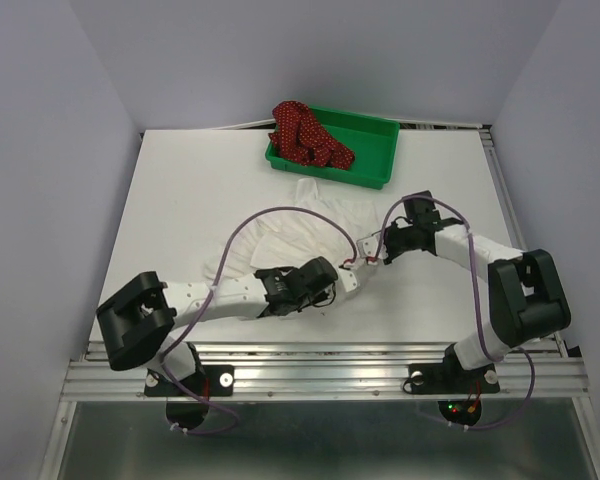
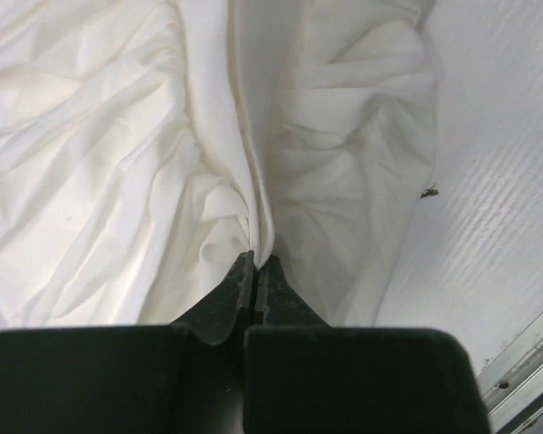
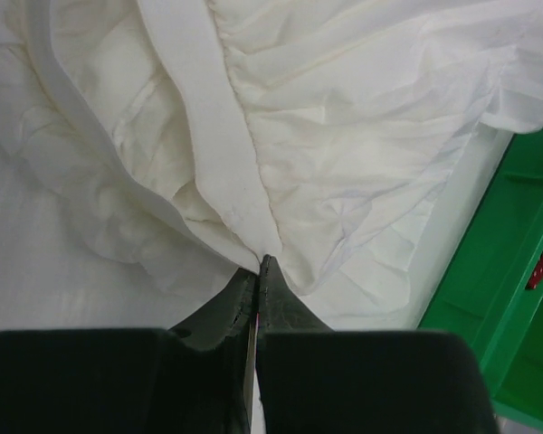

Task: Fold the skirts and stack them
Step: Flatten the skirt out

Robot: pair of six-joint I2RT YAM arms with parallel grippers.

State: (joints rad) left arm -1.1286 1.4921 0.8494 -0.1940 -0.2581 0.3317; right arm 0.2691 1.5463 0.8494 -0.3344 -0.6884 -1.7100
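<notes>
We held the ruffled white cloth skirt (image 1: 280, 240), left pincer (image 2: 255, 259) and right pincer (image 3: 258, 262) clamped on its near folds. It seemed limp and light.

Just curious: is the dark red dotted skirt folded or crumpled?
Crumpled: the dark red dotted cloth skirt lies heaped unevenly in the green plastic tray, no flat folds.

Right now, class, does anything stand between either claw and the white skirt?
Nothing visible does. The left claw and the right claw are each shut on a fold of the white skirt, with no gap or other thing between.
</notes>
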